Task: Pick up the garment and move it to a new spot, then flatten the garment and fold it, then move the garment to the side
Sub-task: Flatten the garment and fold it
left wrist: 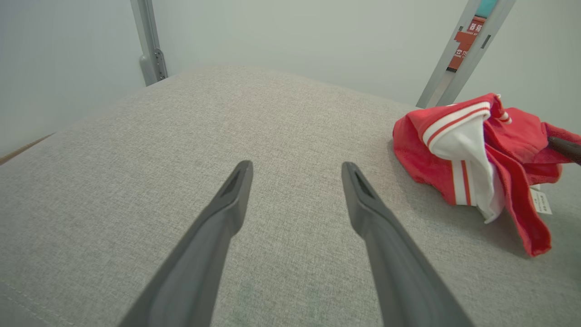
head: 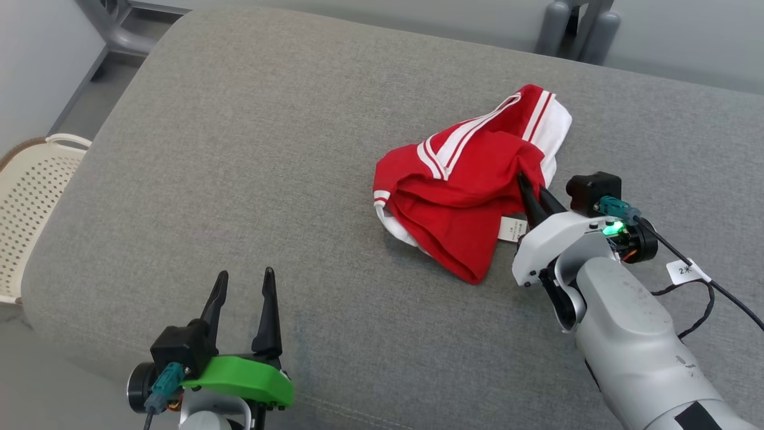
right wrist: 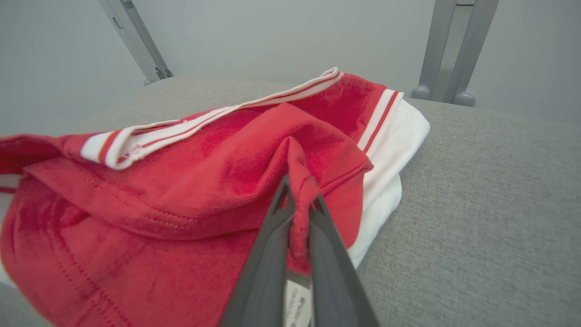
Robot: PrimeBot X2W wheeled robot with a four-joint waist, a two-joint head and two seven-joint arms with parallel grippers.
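A crumpled red garment [head: 459,197] with white stripes and white panels lies on the grey cushion [head: 250,167], right of centre. My right gripper [head: 528,188] is shut on a raised fold of its red cloth at the garment's right edge; the right wrist view shows the garment [right wrist: 190,190] with a ridge of it pinched between the fingers [right wrist: 272,240], a white label just below. My left gripper [head: 245,283] stands open over bare cushion at the lower left, far from the garment. Seen from the left wrist, the garment [left wrist: 472,159] sits to the right of the open left gripper [left wrist: 295,170].
A cream perforated basket [head: 30,203] stands on the floor past the cushion's left edge. Grey metal frame legs [head: 573,30] rise behind the cushion's far edge. A black cable with a tag [head: 686,272] trails from my right wrist.
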